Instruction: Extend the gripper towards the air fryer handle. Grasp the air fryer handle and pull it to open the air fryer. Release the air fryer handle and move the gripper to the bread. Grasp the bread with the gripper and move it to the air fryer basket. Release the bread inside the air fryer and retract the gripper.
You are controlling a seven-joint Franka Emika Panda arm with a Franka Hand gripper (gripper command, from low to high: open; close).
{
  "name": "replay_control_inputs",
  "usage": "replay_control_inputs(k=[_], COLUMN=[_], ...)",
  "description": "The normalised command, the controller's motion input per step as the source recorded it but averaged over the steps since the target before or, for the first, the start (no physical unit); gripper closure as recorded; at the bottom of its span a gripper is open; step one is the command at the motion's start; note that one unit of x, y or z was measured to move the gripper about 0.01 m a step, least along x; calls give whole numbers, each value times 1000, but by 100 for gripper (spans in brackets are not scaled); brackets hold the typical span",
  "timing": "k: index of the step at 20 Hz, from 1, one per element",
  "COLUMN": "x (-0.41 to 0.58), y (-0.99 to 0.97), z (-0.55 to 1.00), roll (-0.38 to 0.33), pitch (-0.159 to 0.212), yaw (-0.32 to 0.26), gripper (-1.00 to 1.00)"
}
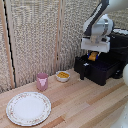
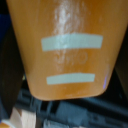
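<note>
My gripper (image 1: 93, 56) hangs over the open air fryer basket (image 1: 95, 70) at the exterior view's right. It is shut on the bread (image 1: 93, 56), an orange-brown block that shows between the fingers just above the basket's dark hollow. The air fryer (image 1: 116, 47) is the big black box behind, with the drawer pulled out towards the front. In the wrist view the bread (image 2: 67, 47) fills nearly the whole picture, orange-brown with two pale stripes. Dark basket parts (image 2: 75, 112) show beneath it.
A small white bowl (image 1: 62, 76) with orange-yellow contents stands next to the basket. A pink cup (image 1: 42, 81) stands further to the exterior view's left. A patterned plate (image 1: 28, 107) lies at the front left. A woven screen (image 1: 35, 35) stands behind.
</note>
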Motion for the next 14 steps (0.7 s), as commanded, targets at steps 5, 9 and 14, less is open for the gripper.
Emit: replay_control_inputs(k=[5, 9, 14], x=[136, 78, 34], y=[-215, -473, -46], z=[-232, -5, -7], roll=[-61, -29, -2], pitch=[0, 22, 0], yaw=[-54, -62, -8], gripper=[100, 100, 100])
